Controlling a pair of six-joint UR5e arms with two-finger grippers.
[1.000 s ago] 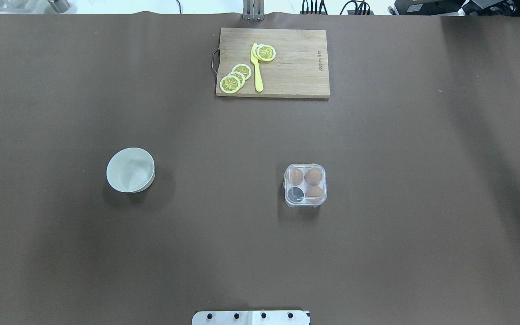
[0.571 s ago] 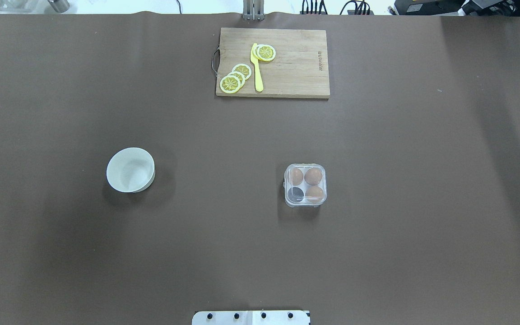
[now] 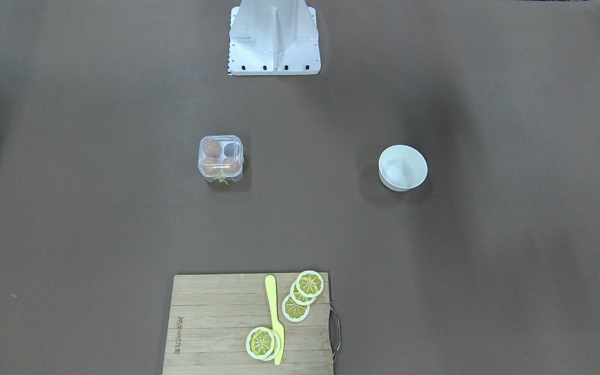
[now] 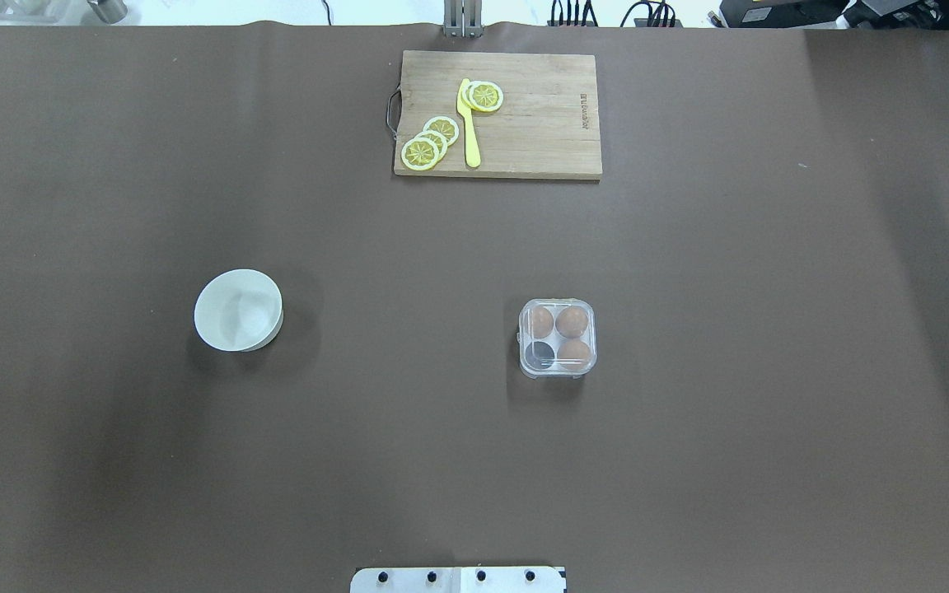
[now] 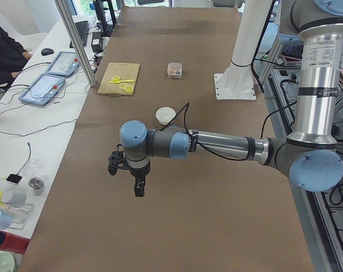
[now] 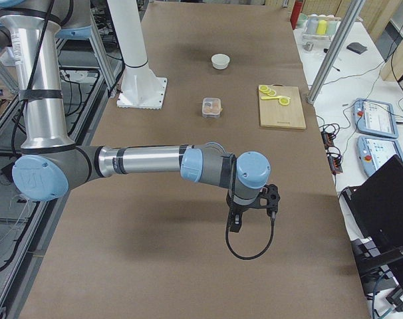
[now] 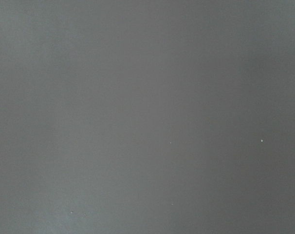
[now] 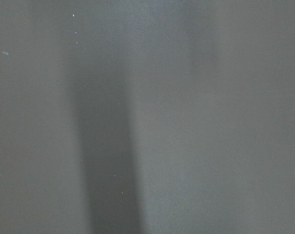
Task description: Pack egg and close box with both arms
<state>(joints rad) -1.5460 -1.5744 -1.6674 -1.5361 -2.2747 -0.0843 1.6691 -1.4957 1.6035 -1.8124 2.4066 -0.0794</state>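
The clear plastic box (image 4: 558, 338) stands right of the table's middle with its lid down; it also shows in the front view (image 3: 220, 159). Three brown eggs (image 4: 572, 321) lie in its cells and one near-left cell looks dark and empty. A yellow string (image 3: 220, 179) hangs at its far side. The left gripper (image 5: 138, 190) hangs over bare table at the robot's left end, far from the box. The right gripper (image 6: 233, 224) hangs over bare table at the right end. Both show only in the side views, so I cannot tell if they are open or shut. Both wrist views show only brown table.
A white bowl (image 4: 238, 310) stands left of centre and looks empty. A wooden cutting board (image 4: 532, 132) with lemon slices (image 4: 429, 142) and a yellow knife (image 4: 469, 123) lies at the far edge. The white base stand (image 3: 274, 36) is at the robot's side.
Nothing on the table has moved; only faint shadows shift at the right side and over the bowl.
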